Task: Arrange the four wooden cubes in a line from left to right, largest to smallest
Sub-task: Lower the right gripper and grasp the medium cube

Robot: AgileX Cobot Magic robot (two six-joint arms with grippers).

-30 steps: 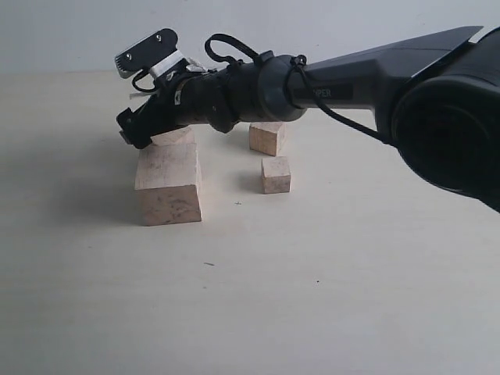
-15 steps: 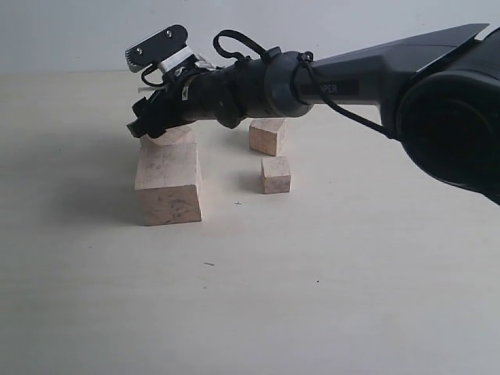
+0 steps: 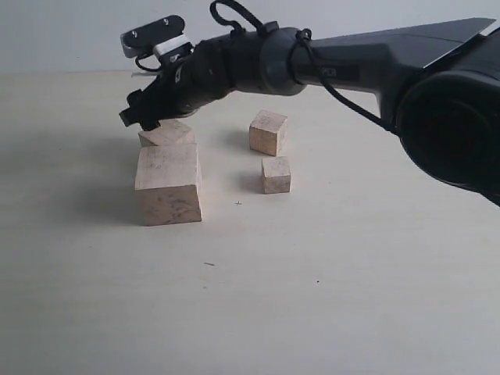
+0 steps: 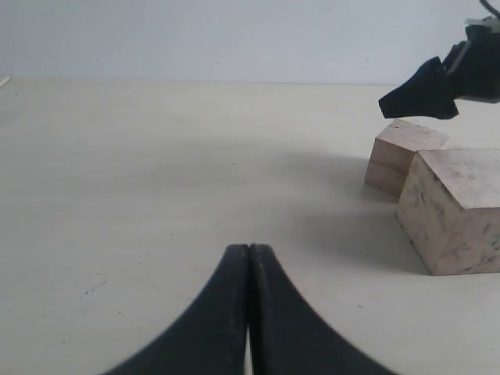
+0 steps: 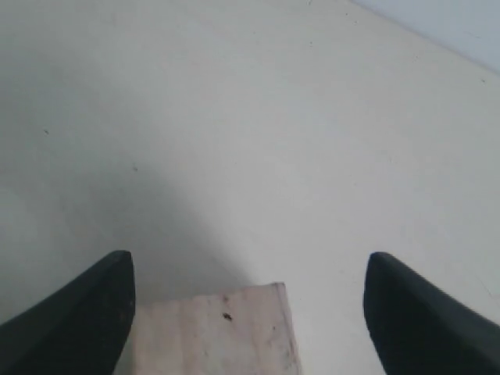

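Rising off the second-largest cube [image 3: 166, 133], the right pincer [image 3: 137, 119] hangs above it, jaws apart and empty, leaving it behind the largest cube [image 3: 168, 185], row unbuilt.

Exterior view: raised, slanting down onto table [image 3: 336, 312], faces across toward wall [image 3: 70, 31]. Left wrist view: skims table; shares largest cube [image 4: 457, 211] and second-largest cube [image 4: 400, 152] with exterior. Right wrist view: close, steeply down onto second-largest cube.
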